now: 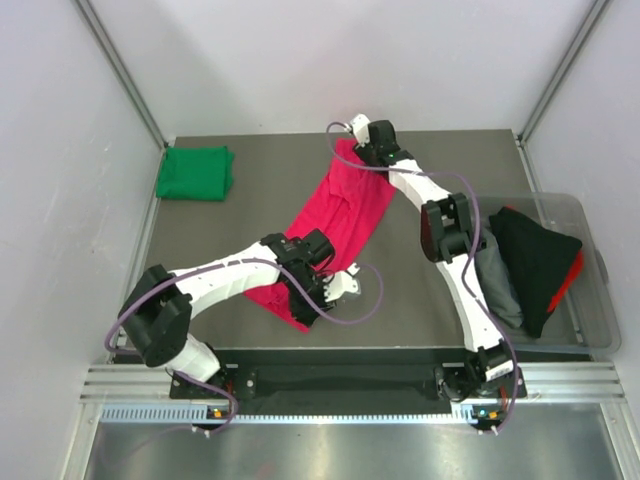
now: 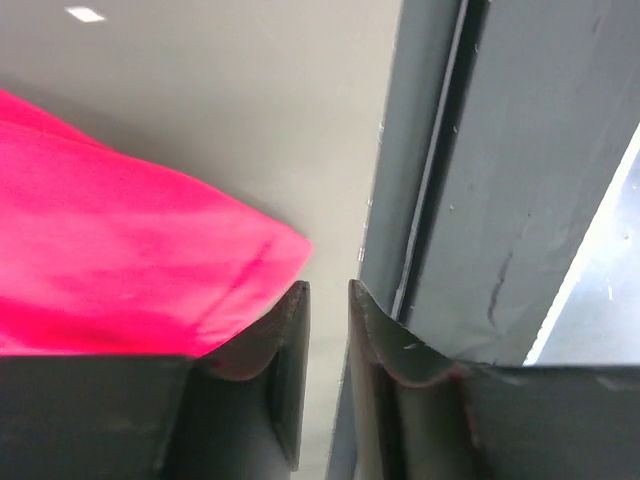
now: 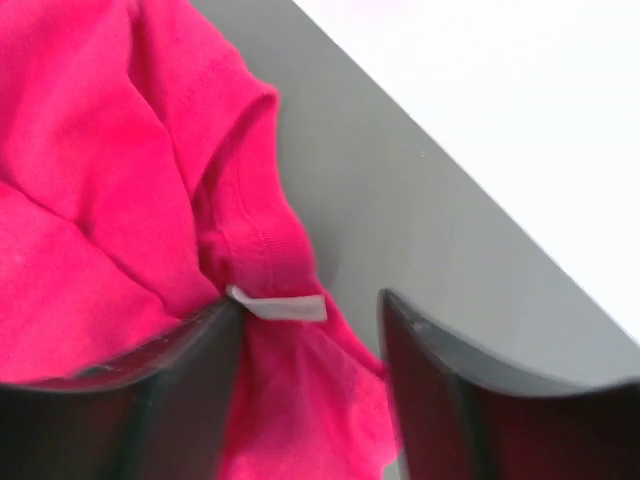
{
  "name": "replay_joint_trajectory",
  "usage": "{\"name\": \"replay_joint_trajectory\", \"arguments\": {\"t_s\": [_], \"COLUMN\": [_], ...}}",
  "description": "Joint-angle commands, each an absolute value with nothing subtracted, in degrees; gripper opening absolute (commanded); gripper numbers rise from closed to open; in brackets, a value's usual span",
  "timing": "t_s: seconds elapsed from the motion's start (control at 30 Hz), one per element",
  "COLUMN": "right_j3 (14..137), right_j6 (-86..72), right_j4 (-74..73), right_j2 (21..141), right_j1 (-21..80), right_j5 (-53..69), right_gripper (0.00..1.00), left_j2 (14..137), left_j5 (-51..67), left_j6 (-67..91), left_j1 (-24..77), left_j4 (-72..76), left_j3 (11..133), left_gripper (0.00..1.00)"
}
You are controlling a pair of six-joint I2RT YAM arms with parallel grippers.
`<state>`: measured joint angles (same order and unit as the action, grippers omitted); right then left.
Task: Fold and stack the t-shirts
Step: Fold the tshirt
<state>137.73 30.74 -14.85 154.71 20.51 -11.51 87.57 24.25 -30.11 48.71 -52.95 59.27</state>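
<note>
The crimson-pink t-shirt [image 1: 335, 215] lies stretched in a diagonal band from the far centre toward the near left. My right gripper [image 1: 352, 150] is open at its far end, and its jaws straddle the collar and white neck label [image 3: 280, 307] without closing on them. My left gripper [image 1: 335, 285] sits at the shirt's near end. Its jaws stand only a narrow gap apart with nothing between them, and the shirt's corner [image 2: 150, 270] lies just left of its left finger [image 2: 290, 330]. The emerald green t-shirt [image 1: 195, 172] lies folded at the far left corner.
A clear plastic bin [image 1: 560, 198] at the right holds black, grey and red clothes. White walls enclose the table on three sides. A dark rail [image 2: 500, 180] runs along the table's front edge, close to my left gripper.
</note>
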Motion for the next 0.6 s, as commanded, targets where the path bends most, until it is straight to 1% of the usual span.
{"name": "replay_joint_trajectory", "arguments": {"t_s": [0.0,0.03,0.07,0.1,0.17,0.27,0.33,0.4,0.43,0.5,0.53,0.57], "right_j3": [131.86,129.23,123.80,121.23,116.05,111.64,110.13,108.64,108.55,109.51,111.51,112.75], "right_j6": [32.16,32.08,31.65,30.34,28.92,26.73,25.15,21.37,19.27,10.93,7.94,1.91], "right_j4": [-9.06,-8.36,-7.57,-6.78,-5.89,-7.90,-11.23,-13.61,-17.02,-20.99,-24.66,-26.52], "right_j2": [146.21,143.47,140.48,134.27,126.26,118.69,116.55,115.31,115.40,117.41,118.64,121.96], "right_j1": [20.31,19.95,19.52,18.99,17.67,16.96,16.53,16.26,15.30,13.54,11.45,10.21], "right_j5": [-13.97,-14.41,-14.33,-14.24,-14.15,-14.59,-13.28,-12.40,-8.91,-3.02,3.71,7.17], "right_gripper": [0.64,0.67,0.69,0.71,0.73,0.73,0.73,0.70,0.63,0.56,0.49,0.47], "left_j2": [86.66,86.49,86.22,85.70,84.73,82.62,80.60,77.28,76.30,73.76,72.96,72.34], "left_j5": [22.95,20.85,20.31,19.95,19.08,15.75,15.21,13.37,11.88,8.37,7.65,7.47], "left_j6": [-27.69,-27.60,-27.51,-27.25,-26.20,-23.21,-21.19,-19.78,-19.17,-17.41,-16.62,-15.74], "left_j1": [48.78,48.78,48.00,47.03,43.01,37.82,35.34,32.88,32.26,30.42,27.97,26.38], "left_j4": [-54.58,-56.15,-57.03,-57.48,-56.52,-54.50,-53.18,-49.93,-48.79,-45.46,-43.79,-42.73], "left_j3": [64.49,65.82,67.14,70.11,72.76,76.46,75.42,70.70,68.75,63.40,61.63,60.13], "left_gripper": [0.33,0.33,0.33,0.32,0.32,0.33,0.34,0.34,0.35,0.35,0.36,0.38]}}
